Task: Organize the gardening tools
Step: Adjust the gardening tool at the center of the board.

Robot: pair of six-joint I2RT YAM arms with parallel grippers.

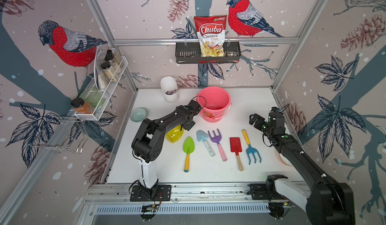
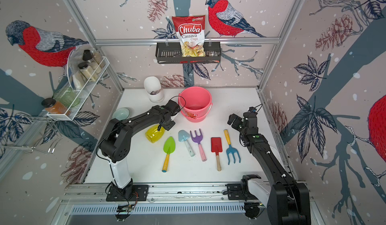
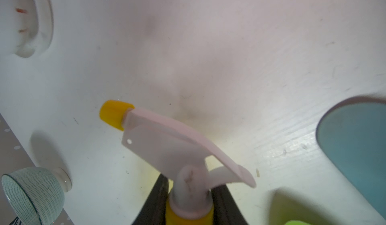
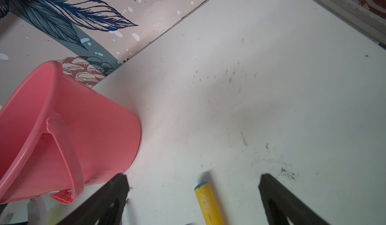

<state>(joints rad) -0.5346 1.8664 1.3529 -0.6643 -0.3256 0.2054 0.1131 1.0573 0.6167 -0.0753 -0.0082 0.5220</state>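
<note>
Scuffed white table (image 1: 250, 109), bird-print walls (image 1: 146, 14); L gripper (image 3: 189, 192) clamps spray bottle (image 3: 167, 142), R gripper (image 4: 194, 178) spread wide.

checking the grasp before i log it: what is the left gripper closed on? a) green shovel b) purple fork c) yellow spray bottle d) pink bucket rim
c: in the left wrist view the left gripper has a finger on each side of the neck of the yellow spray bottle, just below its white trigger head.
</note>
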